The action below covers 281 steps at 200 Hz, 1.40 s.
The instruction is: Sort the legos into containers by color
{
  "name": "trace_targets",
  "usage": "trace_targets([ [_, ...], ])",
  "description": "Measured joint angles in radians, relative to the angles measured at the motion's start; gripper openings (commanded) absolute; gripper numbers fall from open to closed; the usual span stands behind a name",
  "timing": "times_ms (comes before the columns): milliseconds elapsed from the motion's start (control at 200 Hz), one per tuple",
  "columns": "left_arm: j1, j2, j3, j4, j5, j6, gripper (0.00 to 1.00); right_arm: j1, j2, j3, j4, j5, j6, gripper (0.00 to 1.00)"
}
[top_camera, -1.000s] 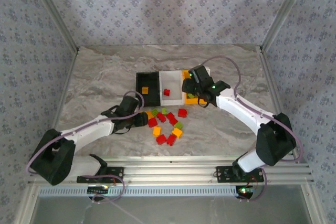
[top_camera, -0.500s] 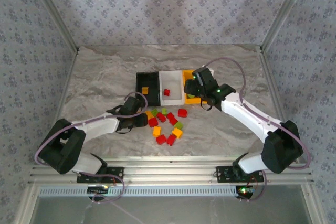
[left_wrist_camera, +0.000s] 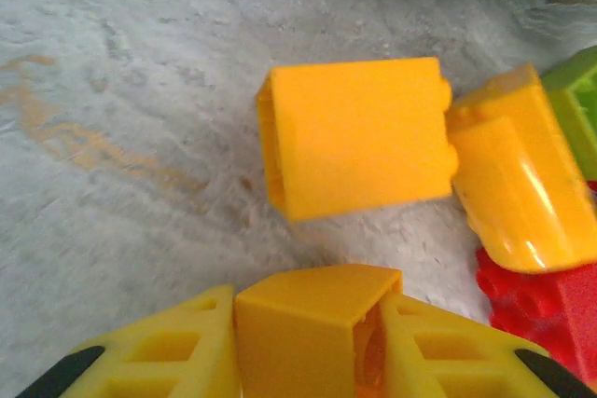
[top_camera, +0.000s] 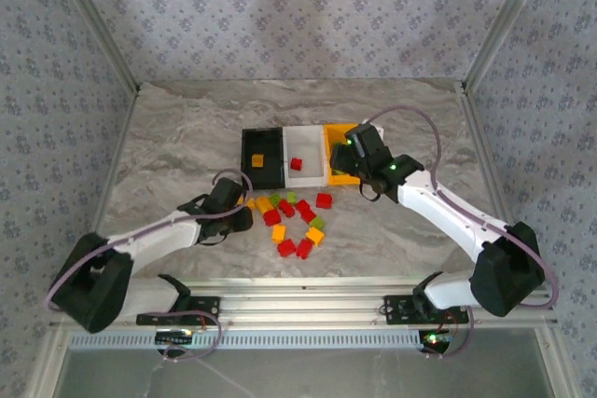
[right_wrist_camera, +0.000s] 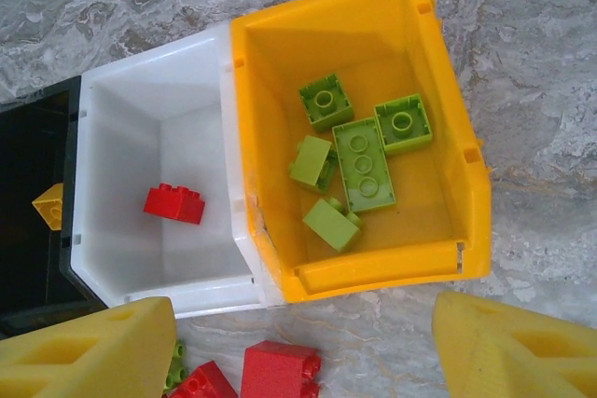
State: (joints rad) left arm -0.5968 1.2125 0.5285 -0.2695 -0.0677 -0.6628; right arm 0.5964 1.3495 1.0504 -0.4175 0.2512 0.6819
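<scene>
The right gripper [right_wrist_camera: 298, 347] has slid rightward by the orange-yellow plastic bin [right_wrist_camera: 448, 137], jaws spread; five light green bricks [right_wrist_camera: 362, 163] lie inside. At frame bottom, the left gripper [left_wrist_camera: 315, 347] pinches one orange-yellow brick [left_wrist_camera: 303, 319].

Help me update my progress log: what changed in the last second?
The left pincer closed on an orange brick at the pile's left edge, shifting slightly left. The right pincer, open, shifted rightward, uncovering more of the orange bin. The bins, their contents and the other loose bricks stayed put.
</scene>
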Motion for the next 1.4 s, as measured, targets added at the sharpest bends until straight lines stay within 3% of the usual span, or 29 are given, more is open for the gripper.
trace_targets([
  [140, 0.000, -0.134, 0.050, -0.109, 0.000, -0.002, 0.33, 0.010, -0.010, -0.027, 0.005, 0.001, 0.014, 0.74],
  [255, 0.013, -0.111, 0.199, -0.163, 0.002, 0.010, 0.33, 0.024, -0.027, -0.061, 0.007, 0.000, 0.026, 0.74],
  [570, 0.073, 0.363, 0.628, -0.116, 0.015, 0.076, 0.29, 0.054, -0.062, -0.102, -0.011, 0.005, 0.040, 0.75],
  [690, 0.074, 0.486, 0.699, -0.122, 0.011, 0.098, 0.35, 0.067, -0.103, -0.130, -0.019, 0.006, 0.045, 0.75],
  [879, 0.087, 0.597, 0.784, -0.129, 0.002, 0.124, 0.66, 0.072, -0.130, -0.156, -0.023, 0.007, 0.057, 0.76],
  [954, 0.092, 0.596, 0.791, -0.132, 0.000, 0.121, 0.72, 0.073, -0.132, -0.156, -0.023, 0.007, 0.061, 0.76],
  [1099, 0.092, 0.548, 0.762, -0.128, 0.008, 0.119, 0.75, 0.077, -0.138, -0.156, -0.023, 0.007, 0.063, 0.76],
  [1404, 0.072, 0.138, 0.389, -0.116, 0.034, 0.095, 0.78, 0.076, -0.154, -0.176, -0.019, 0.003, 0.063, 0.76],
])
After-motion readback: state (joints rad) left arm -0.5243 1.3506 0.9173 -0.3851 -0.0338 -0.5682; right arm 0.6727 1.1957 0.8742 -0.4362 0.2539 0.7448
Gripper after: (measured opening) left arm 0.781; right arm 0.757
